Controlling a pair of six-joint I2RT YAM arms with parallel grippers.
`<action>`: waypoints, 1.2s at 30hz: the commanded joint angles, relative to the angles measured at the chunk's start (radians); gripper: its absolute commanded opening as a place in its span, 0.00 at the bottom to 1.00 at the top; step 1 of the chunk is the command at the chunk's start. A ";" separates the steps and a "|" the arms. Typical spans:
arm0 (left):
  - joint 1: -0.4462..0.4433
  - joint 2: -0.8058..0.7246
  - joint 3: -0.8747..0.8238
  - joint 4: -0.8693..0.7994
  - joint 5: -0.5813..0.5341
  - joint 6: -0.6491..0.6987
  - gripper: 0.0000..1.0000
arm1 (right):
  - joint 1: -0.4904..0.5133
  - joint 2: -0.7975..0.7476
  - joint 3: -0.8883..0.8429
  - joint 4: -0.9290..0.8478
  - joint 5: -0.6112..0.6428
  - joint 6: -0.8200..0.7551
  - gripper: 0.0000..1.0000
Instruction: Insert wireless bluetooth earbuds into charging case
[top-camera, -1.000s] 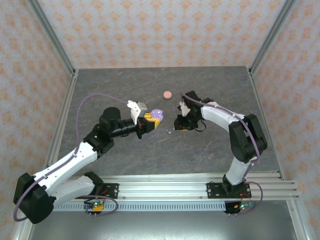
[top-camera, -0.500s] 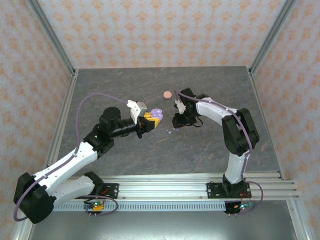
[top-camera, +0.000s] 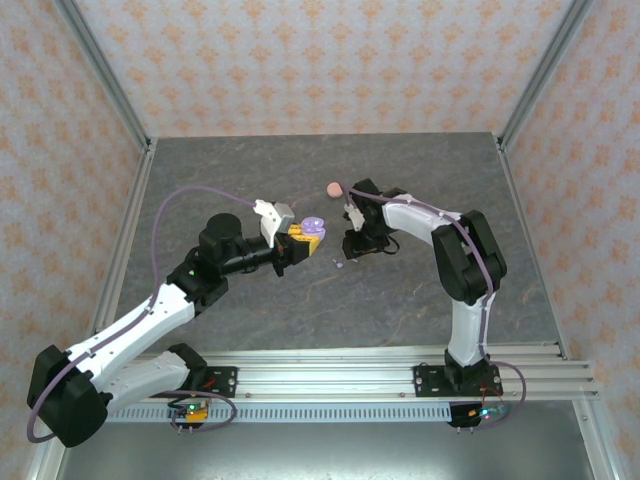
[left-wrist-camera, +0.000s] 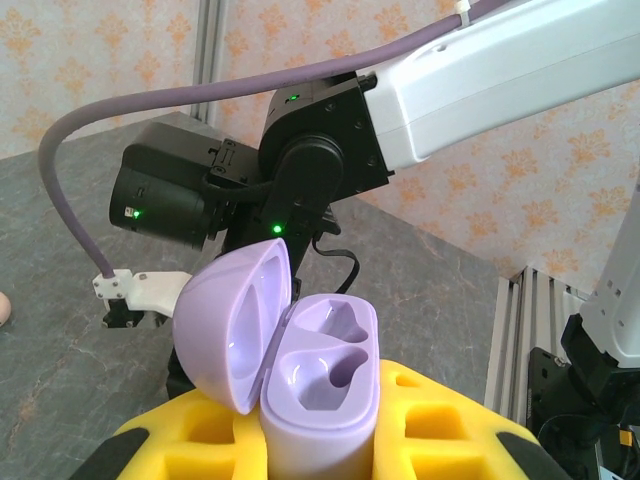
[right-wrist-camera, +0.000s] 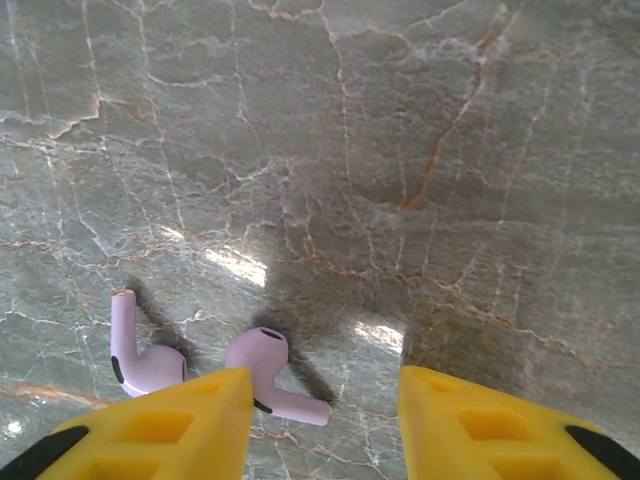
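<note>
Lilac plastic, glossy and near weightless, likely to skid or flick away under a glancing pinch. Earbuds (right-wrist-camera: 262, 358) loose on the marble worktop (right-wrist-camera: 400, 120), side by side, toward 10 o'clock of the right tool (right-wrist-camera: 325, 420) in its wrist view; fingers spread, nothing between. Best taken across the rounded head, stem left free for seating. Charging case (left-wrist-camera: 320, 380) pinched upright in the left tool (left-wrist-camera: 325, 445), lid open, both wells bare. Bare worktop all round; pink disc (top-camera: 335, 188) off at 12 o'clock, well apart.
</note>
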 joint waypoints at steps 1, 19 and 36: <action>-0.006 0.001 0.037 -0.004 -0.024 -0.001 0.17 | 0.007 0.015 0.022 -0.033 0.015 -0.022 0.43; -0.006 0.001 0.048 -0.042 -0.036 -0.006 0.18 | 0.025 0.030 0.015 -0.014 0.088 0.039 0.32; -0.006 -0.011 0.068 -0.072 -0.029 -0.003 0.18 | 0.022 -0.068 -0.031 0.053 0.082 0.130 0.32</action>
